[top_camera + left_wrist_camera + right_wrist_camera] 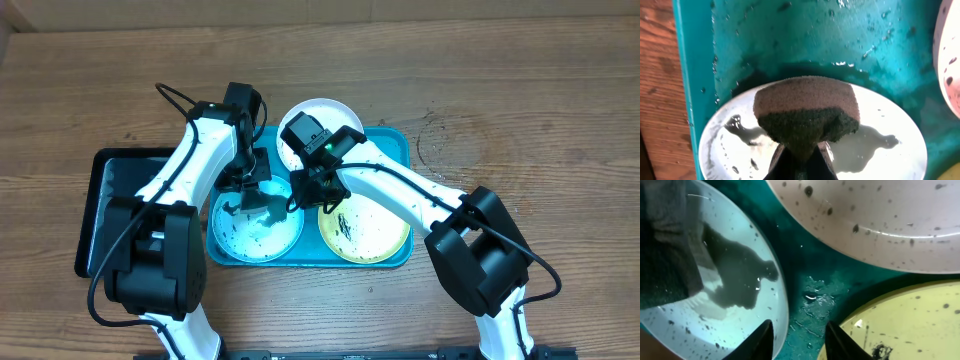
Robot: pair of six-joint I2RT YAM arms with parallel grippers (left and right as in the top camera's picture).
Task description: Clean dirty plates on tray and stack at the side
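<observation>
The left gripper (800,152) is clamped on a dark sponge (807,107), which hangs over the far part of the pale-teal-rimmed plate (890,155). Whether the sponge presses on the wet, speckled surface is unclear. That plate lies in the near left of the teal-blue tray (790,40).

The right gripper (800,327) has its fingers apart with nothing between them. It is poised above the tray's wet floor in the gap between the three plates. The teal-rimmed plate is to its left, the white plate (880,220) is on its far side, and the yellow-green-rimmed plate (910,325) is near right.

A black tray (110,190) sits left of the teal one on the wooden table (500,80).
</observation>
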